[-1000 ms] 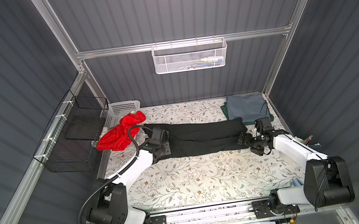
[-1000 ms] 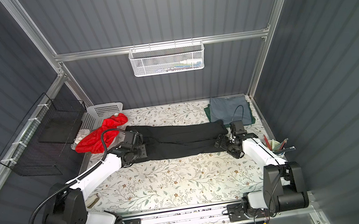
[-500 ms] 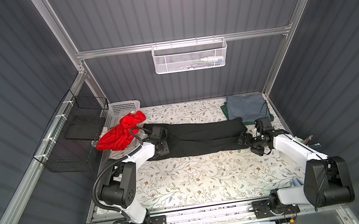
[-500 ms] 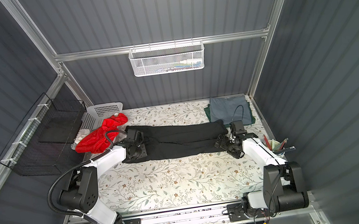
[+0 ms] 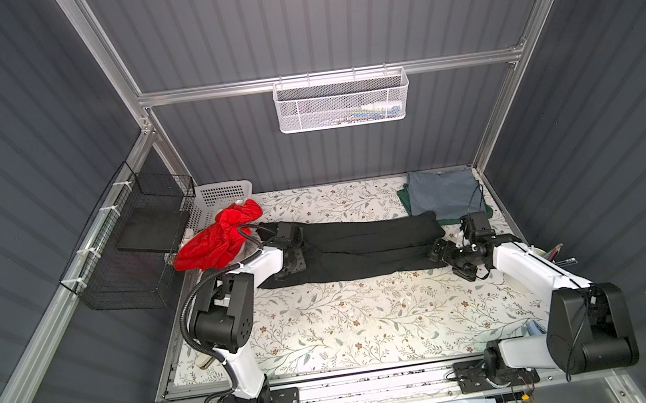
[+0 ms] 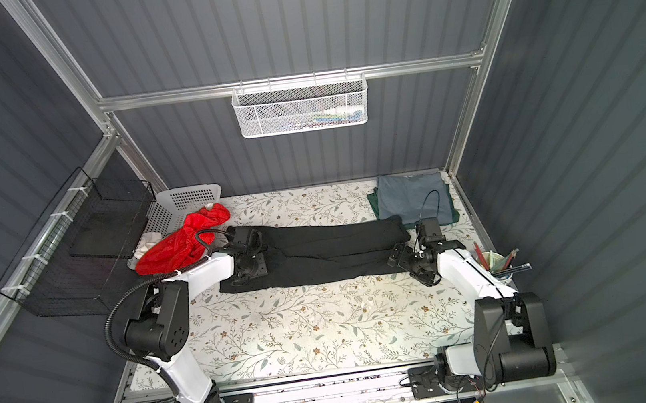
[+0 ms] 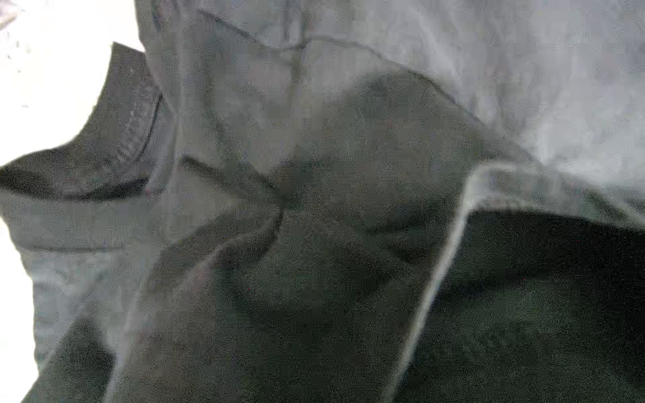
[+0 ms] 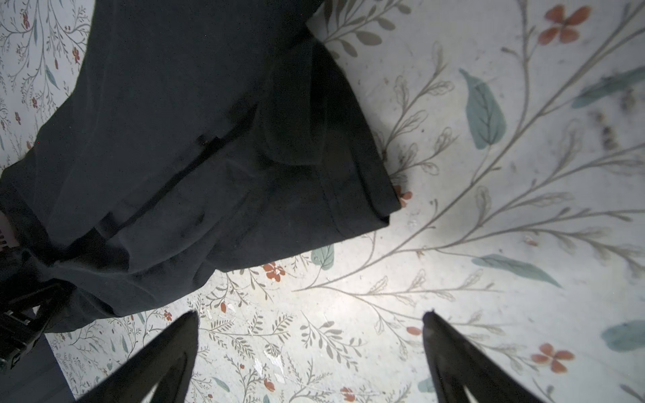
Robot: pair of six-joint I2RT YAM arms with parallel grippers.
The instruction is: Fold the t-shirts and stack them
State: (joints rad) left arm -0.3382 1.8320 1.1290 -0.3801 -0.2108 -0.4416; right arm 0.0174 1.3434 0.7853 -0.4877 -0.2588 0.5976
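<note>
The black t-shirt [image 5: 360, 248] [image 6: 331, 251] lies folded into a long strip across the table in both top views. My left gripper [image 5: 298, 251] [image 6: 257, 256] rests on its left end. The left wrist view is filled by that black cloth [image 7: 314, 209] and shows no fingers. My right gripper [image 5: 442, 250] [image 8: 310, 314] hovers open over bare table just off the strip's right end [image 8: 349, 174]. A slate blue-grey t-shirt [image 5: 444, 196] lies folded on a dark green t-shirt [image 5: 406, 202] at the back right. The red t-shirt [image 5: 213, 241] sits crumpled at the back left.
The red shirt hangs over a white perforated basket [image 5: 220, 194]. Black wire baskets [image 5: 142, 241] hang on the left wall and a white mesh basket [image 5: 342, 101] on the back wall. A cup of pencils [image 6: 496, 263] stands by the right arm.
The left arm's elbow has risen and swung in toward the table, while its gripper stayed at the black shirt's left end. The right arm has not moved.
</note>
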